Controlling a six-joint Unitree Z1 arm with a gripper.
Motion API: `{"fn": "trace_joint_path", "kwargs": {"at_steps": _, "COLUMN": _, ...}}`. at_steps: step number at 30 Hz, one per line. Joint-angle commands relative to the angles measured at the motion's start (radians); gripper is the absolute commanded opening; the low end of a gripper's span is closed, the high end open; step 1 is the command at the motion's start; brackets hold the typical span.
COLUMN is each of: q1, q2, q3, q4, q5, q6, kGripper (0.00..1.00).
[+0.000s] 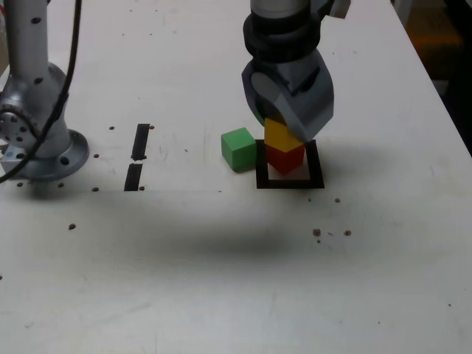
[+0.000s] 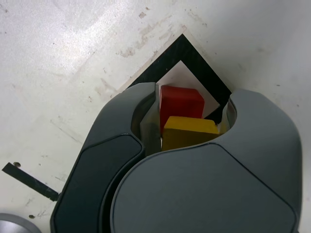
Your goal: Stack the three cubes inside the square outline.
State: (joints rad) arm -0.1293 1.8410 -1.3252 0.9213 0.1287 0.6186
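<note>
Yellow cube above red in the square outline
The claw (image 2: 192, 111) stands around the yellow cube (image 2: 189, 131), grip unclear; the red cube (image 1: 285, 159) sits inside the outline (image 1: 316, 166), the green cube (image 1: 239, 150) just left in the exterior view.

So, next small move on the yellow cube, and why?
I'd open the gripper slightly, then recheck. The yellow cube is between its jaws and looks seated on the red cube inside the square outline; I can't tell whether it's clamped. The green cube is outside the outline, so the gripper is probably needed there next.
</note>
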Motion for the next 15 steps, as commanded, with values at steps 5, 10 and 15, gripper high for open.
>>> {"fn": "trace_joint_path", "kwargs": {"at_steps": 5, "q1": -0.001, "q2": 0.006, "q3": 0.007, "q4": -0.019, "q5": 0.026, "q6": 0.001, "kGripper": 0.16}}
{"fn": "trace_joint_path", "kwargs": {"at_steps": 10, "q1": -0.001, "q2": 0.007, "q3": 0.01, "q4": -0.026, "q5": 0.036, "q6": 0.0, "kGripper": 0.16}}
{"fn": "trace_joint_path", "kwargs": {"at_steps": 15, "q1": -0.001, "q2": 0.007, "q3": 0.015, "q4": -0.033, "q5": 0.043, "q6": -0.002, "kGripper": 0.17}}
